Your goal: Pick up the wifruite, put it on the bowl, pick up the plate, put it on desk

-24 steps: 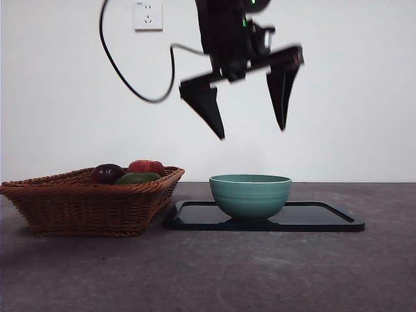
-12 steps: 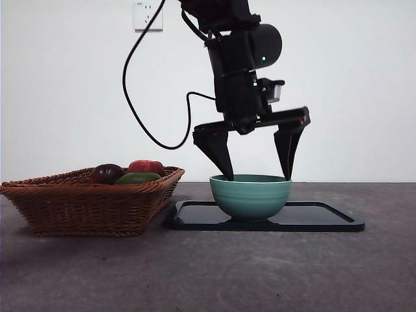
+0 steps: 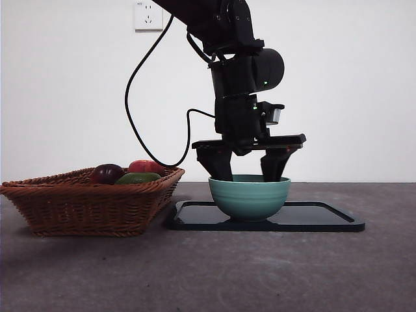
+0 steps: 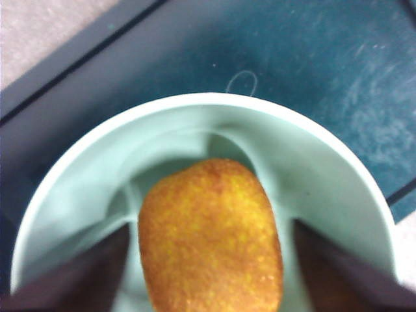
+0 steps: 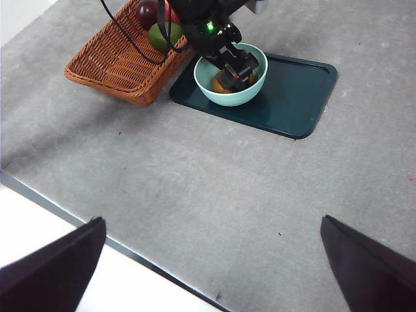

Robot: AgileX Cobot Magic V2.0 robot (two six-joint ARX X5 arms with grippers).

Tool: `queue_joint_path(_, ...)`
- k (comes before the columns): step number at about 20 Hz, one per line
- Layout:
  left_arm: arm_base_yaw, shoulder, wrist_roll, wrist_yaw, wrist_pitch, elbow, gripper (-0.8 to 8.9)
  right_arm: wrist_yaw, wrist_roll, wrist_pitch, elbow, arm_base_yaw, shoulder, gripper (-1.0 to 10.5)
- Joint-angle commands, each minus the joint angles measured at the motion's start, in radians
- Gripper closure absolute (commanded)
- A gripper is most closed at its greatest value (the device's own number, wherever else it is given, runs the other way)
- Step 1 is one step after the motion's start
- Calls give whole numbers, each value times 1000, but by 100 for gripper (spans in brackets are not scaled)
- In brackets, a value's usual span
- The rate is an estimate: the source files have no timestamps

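While the right tool (image 5: 208, 273) hangs spread high over the bench (image 5: 195, 182), the left tool (image 3: 248, 170) reaches into the bowl (image 3: 250, 196), jaws spread either side of the wifruite (image 4: 211, 237), which lies inside. The bowl stands on a dark tray (image 3: 318, 218) beside a wicker basket (image 3: 84, 205).

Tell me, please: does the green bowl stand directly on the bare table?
No. The bowl stands on a dark tray, and the tray lies on the table.
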Motion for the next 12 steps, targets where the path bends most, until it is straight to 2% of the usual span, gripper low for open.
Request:
queue_joint_path(1, -8, 32, 10, -3, 10, 32, 569, -1, 14, -72, 11, 5, 0, 335)
queue_joint_path(6, -7, 32, 28, -3, -37, 101, 568, -1, 14, -72, 11, 5, 0, 335)
queue_joint_path(12, -8, 32, 24, -3, -257, 398, 569, -2, 20, -72, 11, 5, 0, 335)
